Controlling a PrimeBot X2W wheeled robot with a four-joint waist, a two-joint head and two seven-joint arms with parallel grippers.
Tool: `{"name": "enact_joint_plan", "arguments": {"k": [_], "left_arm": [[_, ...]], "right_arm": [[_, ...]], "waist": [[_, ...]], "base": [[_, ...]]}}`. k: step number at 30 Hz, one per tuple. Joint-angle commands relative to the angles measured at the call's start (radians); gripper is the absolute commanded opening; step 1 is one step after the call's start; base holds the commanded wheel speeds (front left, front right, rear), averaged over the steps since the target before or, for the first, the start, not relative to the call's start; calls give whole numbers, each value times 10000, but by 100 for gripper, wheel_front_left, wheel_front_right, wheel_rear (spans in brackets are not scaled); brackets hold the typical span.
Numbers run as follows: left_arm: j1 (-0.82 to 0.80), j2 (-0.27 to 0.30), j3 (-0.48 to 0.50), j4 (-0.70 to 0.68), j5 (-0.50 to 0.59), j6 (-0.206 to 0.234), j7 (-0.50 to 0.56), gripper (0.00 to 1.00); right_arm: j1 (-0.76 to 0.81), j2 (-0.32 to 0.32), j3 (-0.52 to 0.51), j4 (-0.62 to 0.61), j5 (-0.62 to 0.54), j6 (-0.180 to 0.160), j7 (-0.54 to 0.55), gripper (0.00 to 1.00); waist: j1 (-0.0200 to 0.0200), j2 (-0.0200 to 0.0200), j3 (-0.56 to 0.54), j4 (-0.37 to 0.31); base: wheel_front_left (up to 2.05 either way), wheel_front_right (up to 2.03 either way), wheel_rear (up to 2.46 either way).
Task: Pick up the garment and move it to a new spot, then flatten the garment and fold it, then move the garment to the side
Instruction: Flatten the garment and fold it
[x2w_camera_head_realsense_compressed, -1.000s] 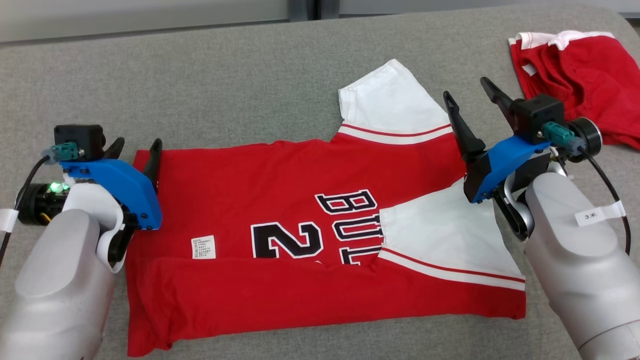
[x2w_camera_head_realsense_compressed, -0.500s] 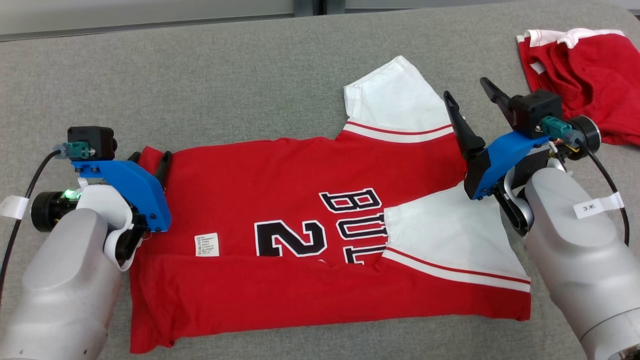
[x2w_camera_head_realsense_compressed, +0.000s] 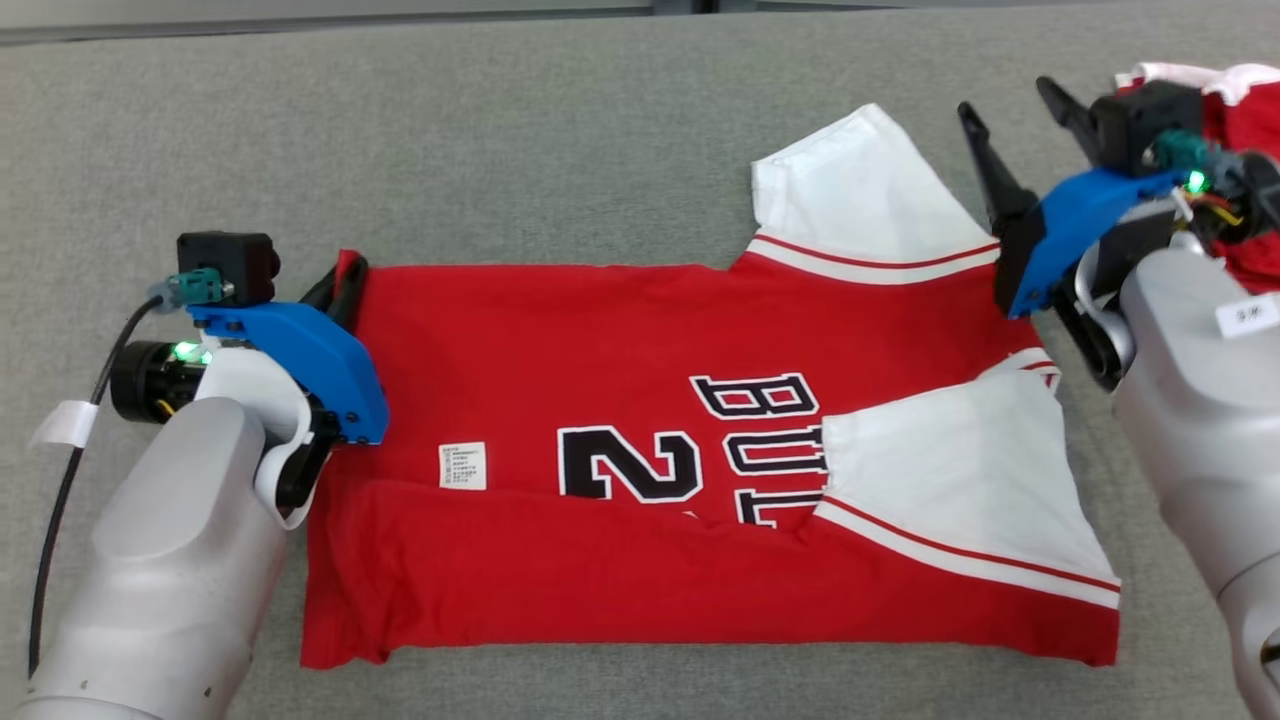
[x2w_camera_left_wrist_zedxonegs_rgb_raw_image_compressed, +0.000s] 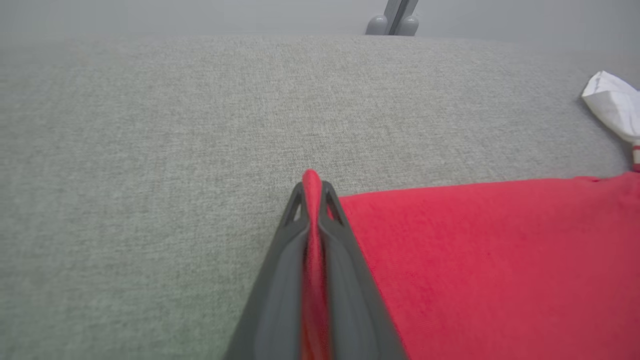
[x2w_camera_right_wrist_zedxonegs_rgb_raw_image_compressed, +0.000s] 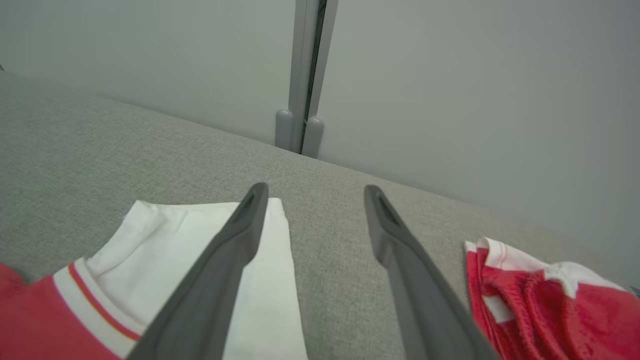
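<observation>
A red jersey with white sleeves and black lettering lies spread on the grey fabric surface, its near long edge folded over. My left gripper is shut on the jersey's far left corner; in the left wrist view red cloth is pinched between the fingers. My right gripper stands open above the far white sleeve, beside the jersey's right end, holding nothing. In the right wrist view its fingers spread over the sleeve's edge.
A second crumpled red and white garment lies at the far right of the surface, partly behind my right wrist. A grey wall with a vertical post rises behind the surface.
The camera has shifted. My left gripper closed onto the jersey's far left corner. My right gripper moved away from the near sleeve toward the far sleeve, still open.
</observation>
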Motion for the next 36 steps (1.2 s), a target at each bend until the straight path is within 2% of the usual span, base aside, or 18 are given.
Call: {"name": "enact_joint_plan", "arguments": {"k": [1, 9, 17, 29, 30, 31, 32, 36], "left_arm": [[-140, -15, -19, -50, 59, -9, -100, 0], [-315, -264, -272, -563, 209, -5, -634, 0], [-595, -525, -493, -981, 359, 78, -798, 0], [-913, -766, -683, -1032, 329, 90, -891, 0], [-922, -776, -700, -1005, 323, 87, -907, 0], [-950, -781, -711, -977, 311, 84, -931, 0], [-987, -788, -710, -958, 299, 83, -944, 0], [-966, -734, -674, -823, 277, 98, -1097, 0]], "right_arm": [[-222, -59, 26, 77, 37, 2, 82, 100], [-1569, -156, 297, 924, 537, 2, 1376, 100], [-2250, -179, 385, 1673, 1304, 2, 2421, 100], [-2209, -337, 764, 2211, 1651, 2, 2753, 100], [-2184, -312, 813, 2248, 1682, 2, 2835, 82], [-2169, -258, 810, 2259, 1766, 2, 2822, 10], [-2168, -192, 794, 2258, 1842, 2, 2785, 0], [-2174, -169, 811, 2236, 1979, 0, 2340, 0]], "waist": [[0, 0, 152, 165], [0, 0, 776, 826], [0, 0, 1356, 1338], [0, 0, 1744, 1524], [0, 0, 1757, 1527], [0, 0, 1766, 1517], [0, 0, 1773, 1493], [0, 0, 1667, 1324]], "base": [[0, 0, 0], [0, 0, 0], [0, 0, 0], [0, 0, 0], [0, 0, 0], [0, 0, 0], [0, 0, 0], [0, 0, 0]]}}
